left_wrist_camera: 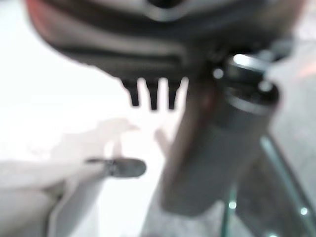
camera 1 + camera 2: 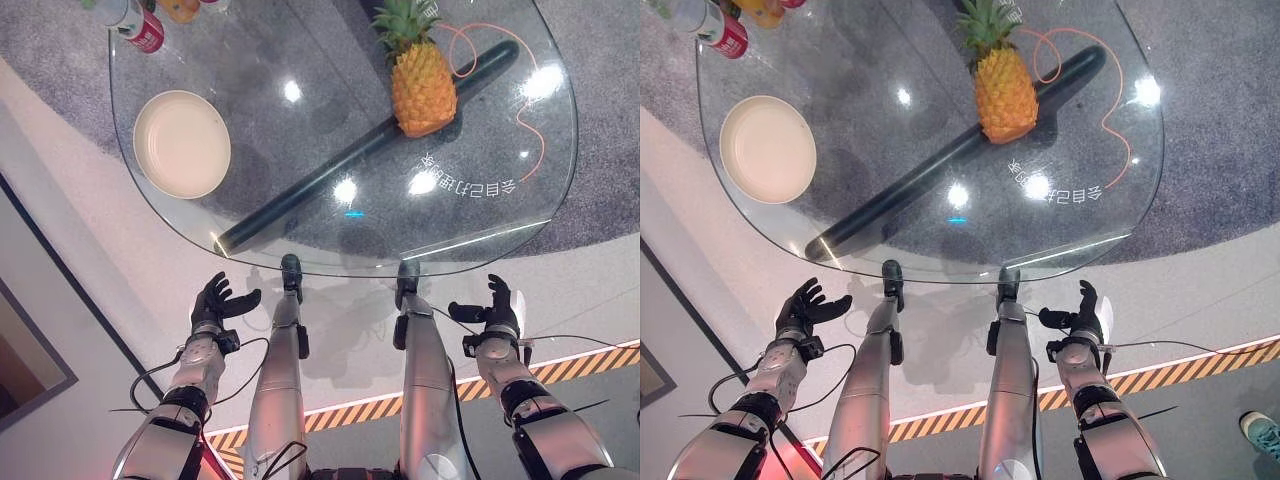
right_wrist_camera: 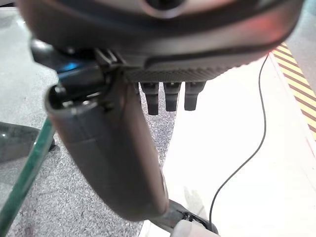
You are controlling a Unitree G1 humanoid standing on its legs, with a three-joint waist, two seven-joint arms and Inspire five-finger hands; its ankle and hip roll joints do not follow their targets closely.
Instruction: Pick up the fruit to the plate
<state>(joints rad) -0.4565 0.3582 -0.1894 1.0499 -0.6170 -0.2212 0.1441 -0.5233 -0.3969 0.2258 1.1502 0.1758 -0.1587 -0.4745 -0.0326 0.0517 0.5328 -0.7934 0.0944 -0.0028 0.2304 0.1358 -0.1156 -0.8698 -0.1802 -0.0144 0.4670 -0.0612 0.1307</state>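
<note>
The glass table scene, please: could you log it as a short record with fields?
fruit: pineapple, on its side on the glass table, far right part
plate: cream plate, nothing on it, left part of table
other items: red can and an orange fruit at far left edge
left hand: open, short of the table's near edge
right hand: open, short of the table's near edge

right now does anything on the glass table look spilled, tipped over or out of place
Nothing looks spilled. The pineapple lies on its side on the glass table, apart from the empty cream plate. A red can sits at the far edge. Both the left hand and right hand hang open short of the table.
</note>
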